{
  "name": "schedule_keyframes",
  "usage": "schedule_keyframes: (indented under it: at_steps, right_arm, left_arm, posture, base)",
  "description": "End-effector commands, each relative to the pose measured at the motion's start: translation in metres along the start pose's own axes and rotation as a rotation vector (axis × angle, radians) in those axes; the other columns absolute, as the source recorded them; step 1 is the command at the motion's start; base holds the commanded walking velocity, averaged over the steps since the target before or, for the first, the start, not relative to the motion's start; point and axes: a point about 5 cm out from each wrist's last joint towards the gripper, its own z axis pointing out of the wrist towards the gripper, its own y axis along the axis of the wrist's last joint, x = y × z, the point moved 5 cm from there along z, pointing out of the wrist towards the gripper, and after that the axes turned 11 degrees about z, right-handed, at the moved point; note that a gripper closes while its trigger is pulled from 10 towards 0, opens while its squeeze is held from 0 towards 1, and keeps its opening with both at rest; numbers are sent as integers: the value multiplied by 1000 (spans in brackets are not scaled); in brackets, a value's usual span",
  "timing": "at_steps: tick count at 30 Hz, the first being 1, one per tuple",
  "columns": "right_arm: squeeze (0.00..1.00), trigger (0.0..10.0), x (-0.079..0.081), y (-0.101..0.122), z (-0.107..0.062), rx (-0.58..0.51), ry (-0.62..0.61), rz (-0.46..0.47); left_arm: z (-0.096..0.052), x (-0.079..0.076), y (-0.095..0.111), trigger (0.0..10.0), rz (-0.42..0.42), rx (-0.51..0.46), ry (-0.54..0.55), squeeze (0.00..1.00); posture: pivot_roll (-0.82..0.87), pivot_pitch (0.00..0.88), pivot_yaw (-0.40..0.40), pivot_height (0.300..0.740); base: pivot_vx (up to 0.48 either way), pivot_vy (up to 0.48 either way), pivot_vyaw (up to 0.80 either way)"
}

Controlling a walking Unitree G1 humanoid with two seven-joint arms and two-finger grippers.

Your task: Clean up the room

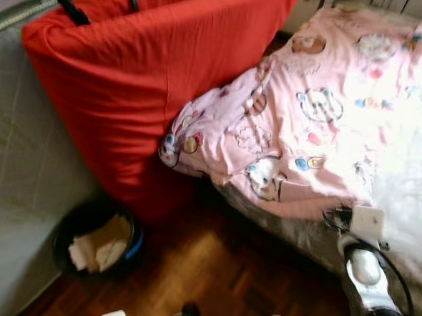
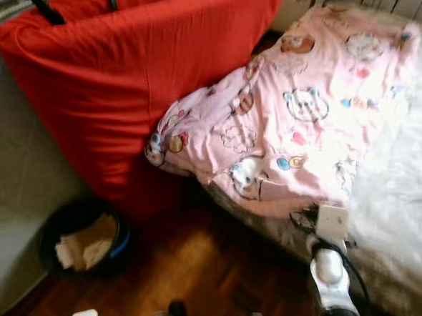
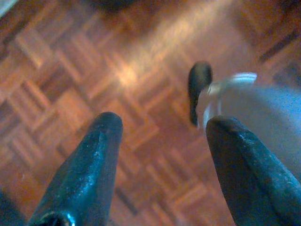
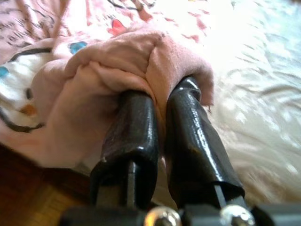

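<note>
Soft pink blanket [image 4: 117, 61] in right gripper [image 4: 157, 101]

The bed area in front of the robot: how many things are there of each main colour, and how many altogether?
Red: 1, the red cushion propped beside the bed.
Pink: 1, the pink blanket, its edge pinched by the right gripper.
White: 1, the white sheet on the bed.
Dark: 1, the dark bin holding paper on the floor.
Total: 4

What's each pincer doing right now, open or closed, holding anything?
Left pincer: open, holding nothing, above the wood floor.
Right pincer: closed on the pink blanket at the bed's edge.
</note>
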Motion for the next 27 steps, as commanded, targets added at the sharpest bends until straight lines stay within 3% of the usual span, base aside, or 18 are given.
schedule_keyframes:
  at_steps: [1,15,27]
  right_arm:
    - [0,10000,-6,4,0,-21,-22,6]
    - [0,10000,-9,-2,-1,5,-34,-1]
    - [0,10000,-20,-44,-18,202,-59,-17]
  left_arm:
    - [-1,2,-6,10000,19,23,3,0]
    - [-1,1,-6,10000,22,21,0,0]
    - [-1,-1,-4,10000,18,11,4,0]
  posture:
    - [-56,197,-6,740]
    - [-57,198,-7,740]
    - [-57,199,-10,740]
  base:
    - [0,0,0]
    - [0,0,0]
    - [0,0,0]
